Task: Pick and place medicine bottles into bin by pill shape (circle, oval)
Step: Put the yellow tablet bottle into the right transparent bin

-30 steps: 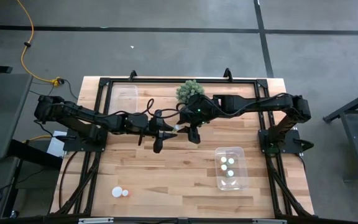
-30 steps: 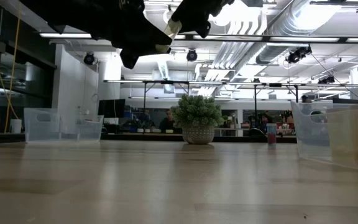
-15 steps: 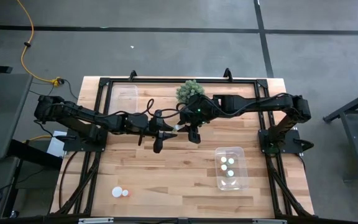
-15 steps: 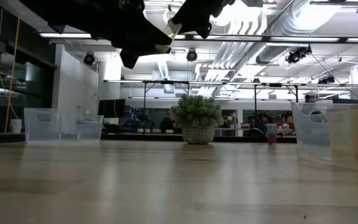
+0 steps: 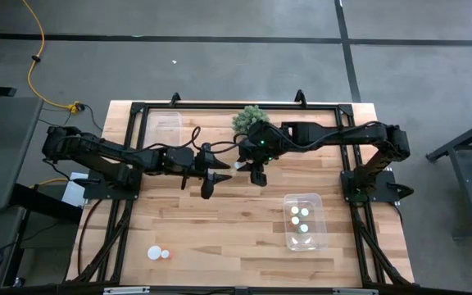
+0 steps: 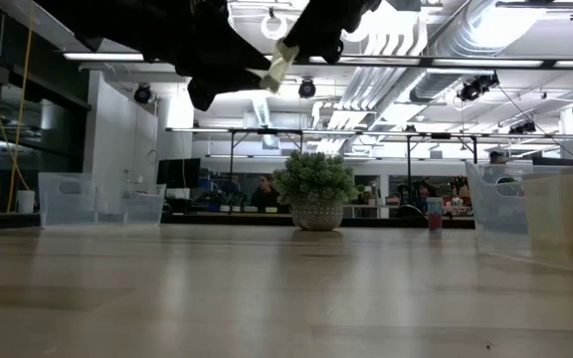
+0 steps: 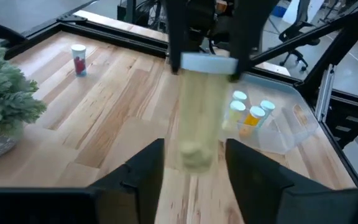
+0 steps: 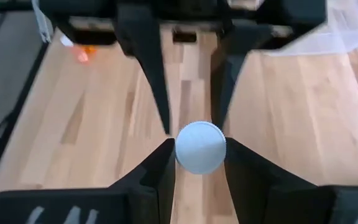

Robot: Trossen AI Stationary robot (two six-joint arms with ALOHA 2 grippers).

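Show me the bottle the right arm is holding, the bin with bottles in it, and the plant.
Held bottle (image 8: 200,147): right wrist view, white cap.
Bin (image 5: 315,239): high view, bare floor near its front edge.
Plant (image 6: 314,177): low view, green leaves.

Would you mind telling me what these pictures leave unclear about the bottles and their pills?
Held bottle: pill shape; the left wrist view blurs its body, the right wrist view shows only its cap.
Bottles in the bin: pills; the high view shows only tiny white caps.
Lone bottle on the table: too small in the high view.
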